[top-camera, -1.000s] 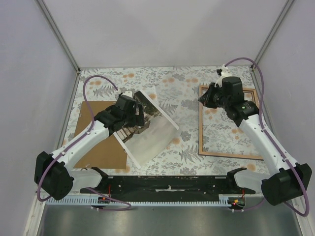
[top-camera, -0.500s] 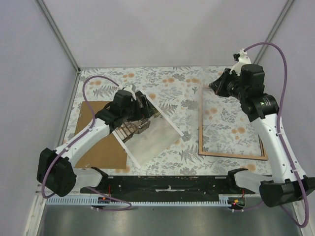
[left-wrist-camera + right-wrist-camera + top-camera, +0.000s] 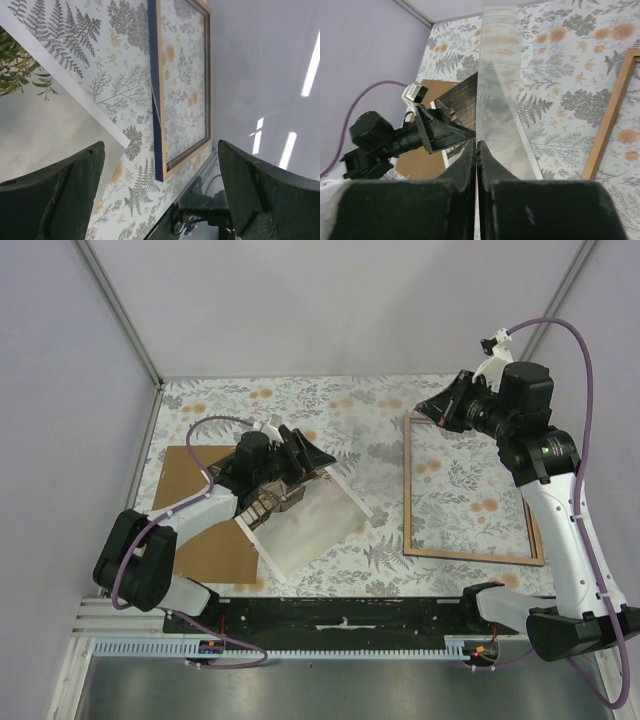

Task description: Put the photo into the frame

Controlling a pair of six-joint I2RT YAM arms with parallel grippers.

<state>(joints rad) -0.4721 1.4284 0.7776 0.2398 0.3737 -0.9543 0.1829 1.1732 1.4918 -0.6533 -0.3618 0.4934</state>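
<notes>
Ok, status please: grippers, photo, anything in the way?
Left gripper open over the photo. Right gripper shut on a clear pane, held up. Photo not yet in the frame. Pane in the air between them.

The whole table [image 3: 330,405] is seen from above. The frame [image 3: 157,100] is viewed sidelong from the left wrist. The photo [image 3: 462,97], also seen overhead, is faced from the right wrist along a clear sheet [image 3: 500,75].

Glossy photo [image 3: 310,525], wooden frame [image 3: 470,556], clear sheet [image 3: 500,75].
</notes>
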